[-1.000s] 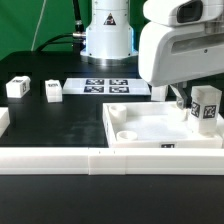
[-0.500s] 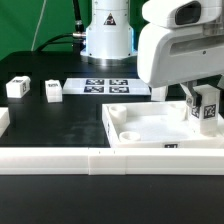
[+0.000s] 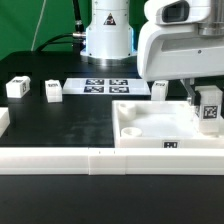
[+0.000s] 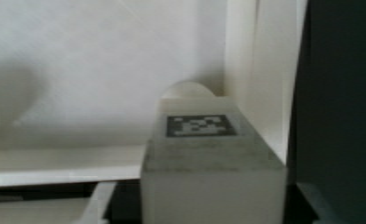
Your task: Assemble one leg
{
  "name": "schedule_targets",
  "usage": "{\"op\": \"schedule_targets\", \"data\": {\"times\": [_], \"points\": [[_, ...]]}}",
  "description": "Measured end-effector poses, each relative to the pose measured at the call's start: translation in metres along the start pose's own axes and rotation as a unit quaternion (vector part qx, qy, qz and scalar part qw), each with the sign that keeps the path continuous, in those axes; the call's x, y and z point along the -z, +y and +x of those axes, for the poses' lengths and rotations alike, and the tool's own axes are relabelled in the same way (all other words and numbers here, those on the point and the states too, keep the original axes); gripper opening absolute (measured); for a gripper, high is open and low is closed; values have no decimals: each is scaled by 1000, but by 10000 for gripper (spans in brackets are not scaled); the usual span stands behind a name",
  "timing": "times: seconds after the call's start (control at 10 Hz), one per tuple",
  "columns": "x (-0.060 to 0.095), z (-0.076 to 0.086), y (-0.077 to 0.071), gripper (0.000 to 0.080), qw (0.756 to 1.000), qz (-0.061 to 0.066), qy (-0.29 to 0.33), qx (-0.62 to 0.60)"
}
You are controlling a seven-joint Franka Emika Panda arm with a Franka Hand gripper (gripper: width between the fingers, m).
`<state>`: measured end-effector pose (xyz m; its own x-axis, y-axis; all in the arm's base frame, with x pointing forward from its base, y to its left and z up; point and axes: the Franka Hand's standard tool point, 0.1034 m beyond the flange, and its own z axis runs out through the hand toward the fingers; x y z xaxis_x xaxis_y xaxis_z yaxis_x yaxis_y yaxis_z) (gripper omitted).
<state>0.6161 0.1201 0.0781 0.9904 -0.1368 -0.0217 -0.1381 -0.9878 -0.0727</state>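
My gripper (image 3: pixel 207 104) is shut on a leg (image 3: pixel 210 110), a small white block with a black-and-white tag, and holds it over the near right corner of the large white panel (image 3: pixel 150 135). In the wrist view the leg (image 4: pixel 206 155) fills the middle, tag facing the camera, between my dark fingers (image 4: pixel 112 203), with the panel's rim (image 4: pixel 251 60) behind it. I cannot tell whether the leg's lower end touches the panel. Two more legs (image 3: pixel 17 88) (image 3: pixel 53 91) lie at the exterior view's left, and a third (image 3: pixel 158 90) lies behind the panel.
The marker board (image 3: pixel 108 86) lies at the back by the robot base (image 3: pixel 107 40). A long white rail (image 3: pixel 90 160) runs along the front edge. A white piece (image 3: pixel 3 122) sits at the far left.
My gripper has turned slightly. The panel has slid toward the exterior view's right. The leg behind the panel now shows more fully.
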Motion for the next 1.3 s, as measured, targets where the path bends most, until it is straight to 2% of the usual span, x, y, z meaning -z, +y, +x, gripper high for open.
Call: {"op": "schedule_targets", "data": {"times": [0.3, 0.5, 0.7, 0.8, 0.9, 1.0, 1.1, 1.3], "points": [[-1, 1, 2, 292, 985, 1, 4, -175], [-1, 4, 2, 292, 959, 8, 14, -281], [-1, 4, 2, 292, 914, 6, 16, -405], [-1, 4, 3, 292, 899, 5, 17, -437], [-1, 4, 3, 292, 898, 6, 16, -440], [-1, 4, 3, 292, 877, 10, 13, -480], [-1, 3, 2, 292, 877, 9, 13, -480], [-1, 3, 1, 543, 895, 9, 13, -446]]}}
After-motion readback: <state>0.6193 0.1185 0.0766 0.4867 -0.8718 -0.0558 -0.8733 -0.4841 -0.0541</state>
